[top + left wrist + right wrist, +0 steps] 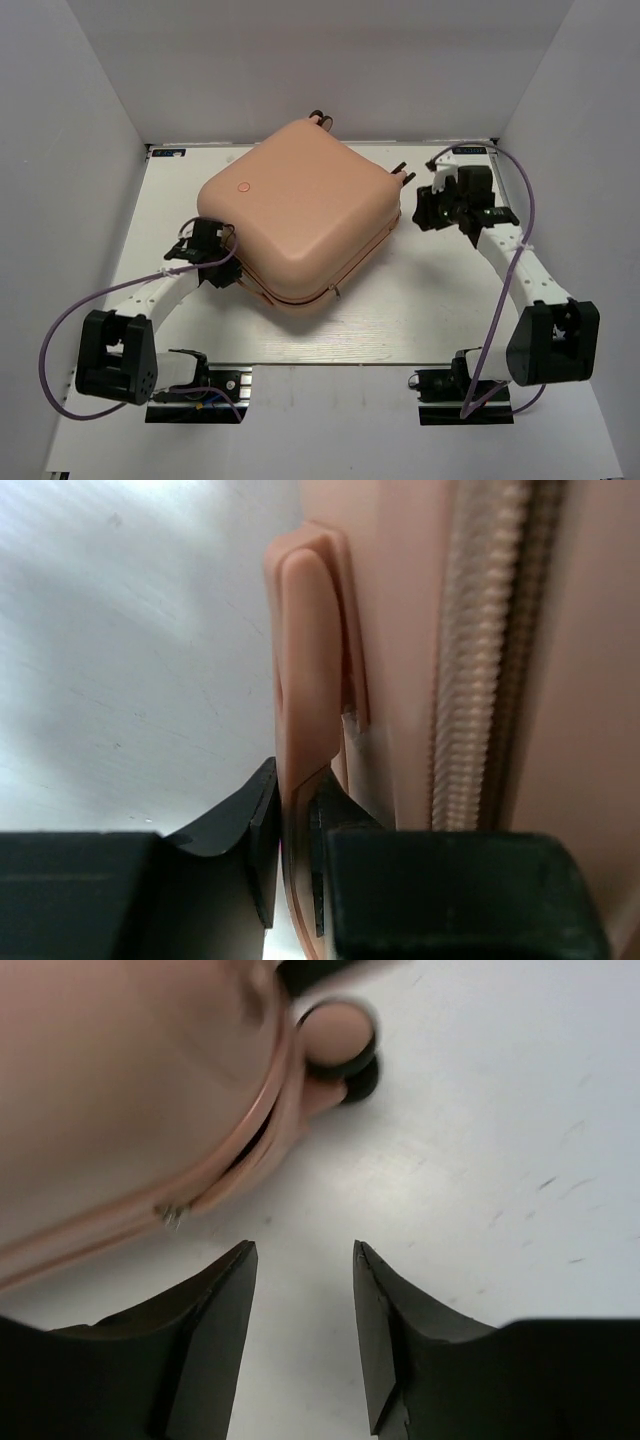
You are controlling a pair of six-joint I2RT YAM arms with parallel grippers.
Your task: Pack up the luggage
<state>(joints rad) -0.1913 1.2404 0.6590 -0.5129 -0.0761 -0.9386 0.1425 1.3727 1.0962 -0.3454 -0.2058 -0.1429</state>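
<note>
The luggage (pixel 300 215), a peach hard-shell case, lies shut and flat in the middle of the white table (pixel 430 310). My left gripper (pixel 232 268) is at its near left side. In the left wrist view the left gripper (pixel 295 820) is shut on the case's peach side handle (pixel 305 680), with the zipper (pixel 475 650) running beside it. My right gripper (pixel 422 210) hovers just off the case's right corner, open and empty. In the right wrist view the right gripper (pixel 305 1255) is over bare table, with the luggage (pixel 120 1080), a wheel (pixel 338 1038) and a metal zipper pull (pixel 172 1215) ahead.
White walls (pixel 90 120) close in the table on the left, back and right. Purple cables (pixel 60 330) loop off both arms near the front edge. The arm bases (pixel 470 385) sit at the near edge.
</note>
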